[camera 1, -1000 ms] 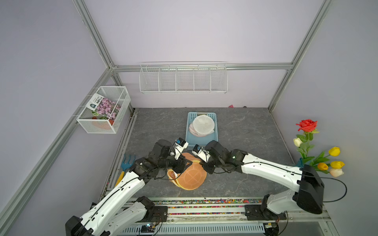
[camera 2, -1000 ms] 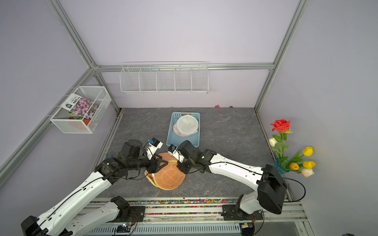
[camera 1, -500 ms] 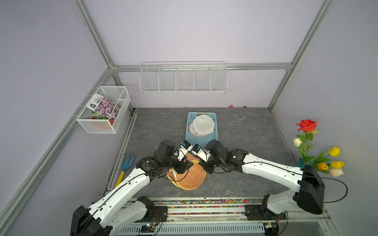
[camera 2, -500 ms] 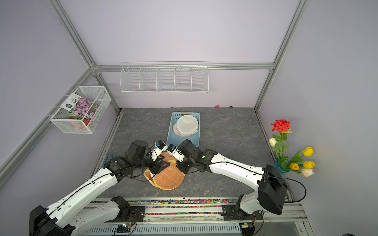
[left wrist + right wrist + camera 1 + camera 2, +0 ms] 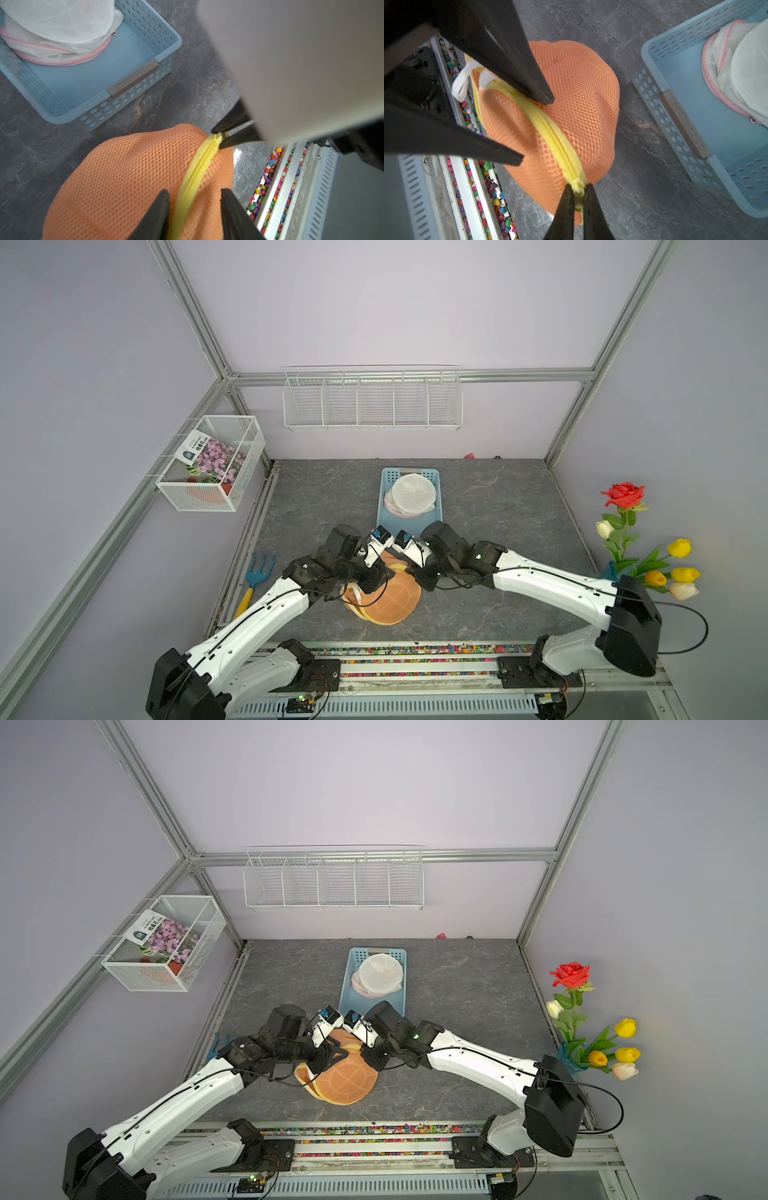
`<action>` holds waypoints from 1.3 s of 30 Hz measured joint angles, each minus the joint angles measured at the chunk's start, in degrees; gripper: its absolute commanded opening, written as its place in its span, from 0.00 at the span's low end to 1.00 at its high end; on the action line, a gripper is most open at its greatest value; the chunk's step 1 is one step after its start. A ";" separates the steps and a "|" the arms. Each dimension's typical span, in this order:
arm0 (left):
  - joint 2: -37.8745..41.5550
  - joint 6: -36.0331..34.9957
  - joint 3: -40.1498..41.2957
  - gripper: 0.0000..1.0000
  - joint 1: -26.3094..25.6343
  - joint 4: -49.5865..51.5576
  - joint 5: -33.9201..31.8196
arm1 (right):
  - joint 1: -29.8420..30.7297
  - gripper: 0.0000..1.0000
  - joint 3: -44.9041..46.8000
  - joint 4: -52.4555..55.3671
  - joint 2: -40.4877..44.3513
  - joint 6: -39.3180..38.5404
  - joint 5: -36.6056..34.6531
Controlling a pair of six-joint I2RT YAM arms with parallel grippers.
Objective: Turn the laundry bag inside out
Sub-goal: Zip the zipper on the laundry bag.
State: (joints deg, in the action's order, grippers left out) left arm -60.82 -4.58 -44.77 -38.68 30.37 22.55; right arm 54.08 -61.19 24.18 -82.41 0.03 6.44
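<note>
Orange mesh laundry bag [image 5: 124, 176], yellow zipper [image 5: 199, 166]; pale-blue perforated basket [image 5: 99, 113]; grey-veined tabletop [image 5: 187, 83]

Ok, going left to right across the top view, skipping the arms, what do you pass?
wire basket → rake → orange bag → flowers

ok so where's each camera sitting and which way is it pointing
Top view: high behind the robot, looking down at the orange bag; left arm, right arm show.
Top view: beside it, facing alike, same bag, arms.
Left wrist: along the open left gripper straddling the zipper.
Right wrist: along the right gripper shut on the zipper's end.
Both wrists share the bag and blue basket.
</note>
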 measured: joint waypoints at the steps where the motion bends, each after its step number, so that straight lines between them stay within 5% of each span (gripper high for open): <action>1: -0.42 0.02 0.00 0.43 0.00 0.04 0.00 | -0.04 0.00 0.28 -0.24 0.17 0.15 0.09; 5: -0.59 0.66 0.00 0.32 -0.02 0.09 0.11 | -0.13 0.00 1.27 -2.23 1.05 0.85 0.44; 9: -0.79 1.86 -0.57 0.00 -0.02 0.70 0.55 | -0.13 0.00 1.84 -3.87 1.44 1.68 0.81; 21: -0.09 3.78 -2.49 0.00 -1.07 3.23 4.39 | -1.62 0.00 9.46 -11.26 5.46 5.64 0.83; 32: 15.28 12.61 1.07 0.00 -1.16 -0.04 3.32 | -4.98 0.00 20.76 -20.37 9.55 12.31 1.42; 39: 28.04 24.39 12.83 0.00 -1.46 -12.48 -2.89 | -4.98 0.00 26.14 -28.06 9.66 17.33 2.91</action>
State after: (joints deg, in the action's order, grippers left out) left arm -32.77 19.81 -31.94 -40.14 17.89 19.66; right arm 49.10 -35.05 -3.88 -72.75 17.37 9.34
